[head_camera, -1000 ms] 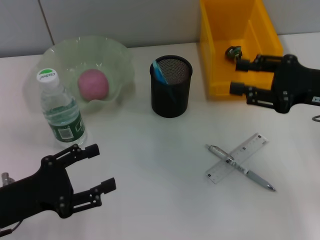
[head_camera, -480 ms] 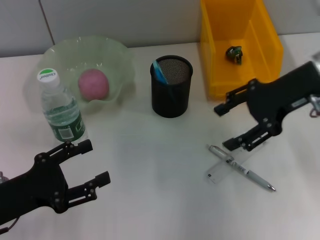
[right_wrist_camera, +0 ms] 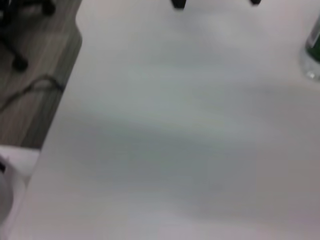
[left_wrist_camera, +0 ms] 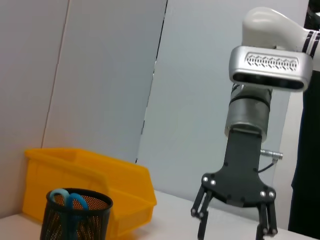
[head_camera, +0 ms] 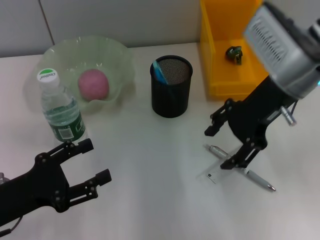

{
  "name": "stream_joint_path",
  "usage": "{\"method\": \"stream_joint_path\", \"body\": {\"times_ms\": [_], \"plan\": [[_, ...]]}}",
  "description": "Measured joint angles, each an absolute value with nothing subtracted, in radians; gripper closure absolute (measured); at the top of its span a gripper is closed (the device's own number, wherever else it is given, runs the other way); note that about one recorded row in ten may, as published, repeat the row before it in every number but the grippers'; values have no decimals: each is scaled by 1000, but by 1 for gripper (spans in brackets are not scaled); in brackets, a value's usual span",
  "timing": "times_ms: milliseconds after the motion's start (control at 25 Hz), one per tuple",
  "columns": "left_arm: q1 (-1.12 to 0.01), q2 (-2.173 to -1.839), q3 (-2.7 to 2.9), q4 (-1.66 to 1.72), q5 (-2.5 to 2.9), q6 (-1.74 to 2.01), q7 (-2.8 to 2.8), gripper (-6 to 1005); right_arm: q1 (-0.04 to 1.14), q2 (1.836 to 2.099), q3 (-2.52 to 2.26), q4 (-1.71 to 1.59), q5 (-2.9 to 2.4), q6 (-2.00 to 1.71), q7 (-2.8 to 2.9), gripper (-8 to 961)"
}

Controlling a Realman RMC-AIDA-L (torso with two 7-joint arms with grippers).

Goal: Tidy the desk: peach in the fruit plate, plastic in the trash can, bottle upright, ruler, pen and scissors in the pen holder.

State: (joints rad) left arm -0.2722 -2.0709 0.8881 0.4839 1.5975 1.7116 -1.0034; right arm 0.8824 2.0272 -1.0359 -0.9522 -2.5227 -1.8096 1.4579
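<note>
My right gripper (head_camera: 218,148) hangs open just above the crossed silver pen (head_camera: 252,176) and clear ruler (head_camera: 212,176), its fingers straddling the pen's far end; most of the ruler is hidden beneath it. The left wrist view shows that right gripper (left_wrist_camera: 232,222) open as well. The pink peach (head_camera: 92,84) lies in the green fruit plate (head_camera: 117,55). The bottle (head_camera: 60,107) stands upright. Blue scissors (head_camera: 159,71) sit in the black mesh pen holder (head_camera: 171,86). Crumpled plastic (head_camera: 233,53) lies in the yellow bin (head_camera: 220,75). My left gripper (head_camera: 97,160) is open at the front left.
In the right wrist view there is bare white table, the bottle's base (right_wrist_camera: 312,55) at one edge, and the table's edge with floor (right_wrist_camera: 30,75) beyond it. The pen holder (left_wrist_camera: 75,215) and the yellow bin (left_wrist_camera: 100,175) also appear in the left wrist view.
My right arm left the yellow bin, swung toward the table's middle and came down over the pen and ruler. The left gripper barely moved.
</note>
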Motion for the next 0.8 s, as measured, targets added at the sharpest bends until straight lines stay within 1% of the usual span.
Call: {"method": "stream_joint_path", "body": {"times_ms": [40,80,120,160,280,320,800], "plan": [[-272,-2071,888,484,1598,1712,-1003,155,882,2027,-1036,-952,-2523,-1810,1458,136],[-274,-2071,890,480,1597,1712,-1010,155,873,2051,-1078,-974,-2547,-1796,1451,136],[-274,-2071,890,480,1597,1712,-1010,155,873,2051,-1078,-974,-2547,-1796,1451,136],[-272,-2071,890,480,1597,1713,-1012,155,867,2060,-1110,-980,-2559,-1785,1449,136],[-271,-2071,890,480,1597,1714,-1013,155,866,2065,-1123,-980,-2568,-1781,1447,135],[-270,-2071,888,480,1597,1716,-1024,155,863,2071,-1144,-982,-2580,-1772,1445,135],[-272,-2072,893,455,1597,1720,-1029,155,853,2076,-1294,-975,-2597,-1673,1426,135]]}}
